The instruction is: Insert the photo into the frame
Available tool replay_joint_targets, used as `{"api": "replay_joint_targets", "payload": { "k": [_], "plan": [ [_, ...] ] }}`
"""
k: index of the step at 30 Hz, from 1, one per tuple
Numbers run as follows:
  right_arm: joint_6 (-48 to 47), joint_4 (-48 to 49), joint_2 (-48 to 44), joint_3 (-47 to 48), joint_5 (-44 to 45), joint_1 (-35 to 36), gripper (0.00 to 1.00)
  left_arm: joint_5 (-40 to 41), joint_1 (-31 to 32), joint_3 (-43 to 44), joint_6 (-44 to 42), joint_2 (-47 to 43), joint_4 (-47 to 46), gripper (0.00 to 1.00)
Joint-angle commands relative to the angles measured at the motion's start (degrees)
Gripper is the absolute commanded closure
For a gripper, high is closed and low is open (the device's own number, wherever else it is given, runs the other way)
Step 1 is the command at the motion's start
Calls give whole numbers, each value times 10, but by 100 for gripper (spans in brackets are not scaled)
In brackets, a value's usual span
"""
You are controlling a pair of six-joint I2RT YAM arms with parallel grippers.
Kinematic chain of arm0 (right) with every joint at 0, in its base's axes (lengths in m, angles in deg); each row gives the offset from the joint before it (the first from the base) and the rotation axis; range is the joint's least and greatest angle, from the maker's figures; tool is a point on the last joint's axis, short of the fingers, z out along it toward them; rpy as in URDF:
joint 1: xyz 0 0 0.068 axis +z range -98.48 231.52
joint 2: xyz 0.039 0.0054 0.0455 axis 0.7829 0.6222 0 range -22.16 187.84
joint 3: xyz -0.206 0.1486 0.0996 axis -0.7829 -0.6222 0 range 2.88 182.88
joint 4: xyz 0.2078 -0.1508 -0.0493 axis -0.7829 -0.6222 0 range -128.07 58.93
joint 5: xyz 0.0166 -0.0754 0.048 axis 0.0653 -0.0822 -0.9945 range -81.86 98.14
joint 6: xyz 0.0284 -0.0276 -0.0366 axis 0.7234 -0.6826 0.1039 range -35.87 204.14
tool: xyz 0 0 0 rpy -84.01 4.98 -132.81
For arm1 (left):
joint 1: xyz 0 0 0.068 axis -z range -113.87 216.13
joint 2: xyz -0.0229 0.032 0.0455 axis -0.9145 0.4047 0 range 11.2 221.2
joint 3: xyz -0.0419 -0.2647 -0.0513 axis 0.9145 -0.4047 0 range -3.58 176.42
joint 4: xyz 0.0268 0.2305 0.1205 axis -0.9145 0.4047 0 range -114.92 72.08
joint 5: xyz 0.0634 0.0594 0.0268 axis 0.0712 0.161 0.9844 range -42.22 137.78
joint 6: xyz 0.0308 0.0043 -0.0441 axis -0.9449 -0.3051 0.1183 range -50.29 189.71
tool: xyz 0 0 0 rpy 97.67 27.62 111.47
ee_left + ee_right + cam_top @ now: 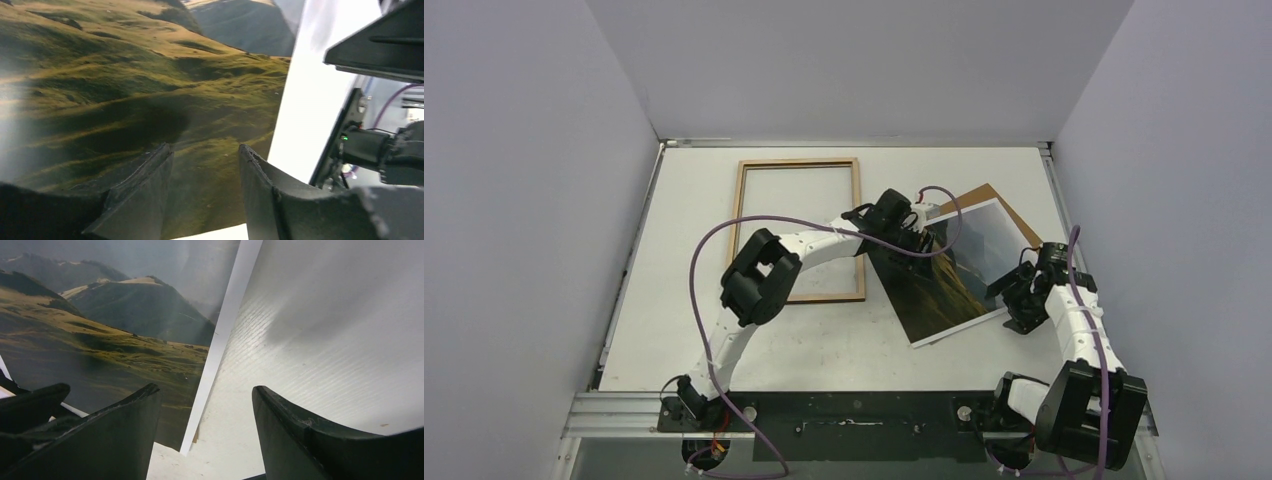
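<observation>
Glossy photo [964, 270] | under left gripper [206, 162] | right gripper [205, 407] at its edge

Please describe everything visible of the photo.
The photo is a glossy print: olive-brown hills, grey-blue mountains, grey sky, thin white border. It lies face up, skewed, right of the frame, its far corner over a brown board. The left end effector hangs at its far edge, the right end effector at its right edge.

Bright, even overhead light; shadows soft. Left wrist view: pale glare washes the photo [125, 90] far left of the left gripper [205, 146], whose fingers are dark and blurred. Right wrist view: grey shadow on the table [340, 365] ahead of the right gripper [206, 387], with hazy sheen across the print.
</observation>
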Motion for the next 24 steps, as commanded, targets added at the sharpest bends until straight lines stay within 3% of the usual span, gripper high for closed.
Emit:
{"api": "replay_joint_targets", "payload": {
  "k": [1,7,13,19,24],
  "plan": [
    [37,37,-15,-27,-37,-9,34,36,-2,80,-61,49,98,53],
    [57,12,-28,-46,-17,-20,34,67,-2,84,-71,73,125,55],
    [88,69,-24,-88,-48,-29,37,116,-5,124,-93,113,212,58],
    [67,76,-22,-99,-40,-32,38,109,-13,138,-94,129,241,60],
    [66,162,-30,-135,-62,-33,37,94,-16,131,-96,129,243,60]
  ]
}}
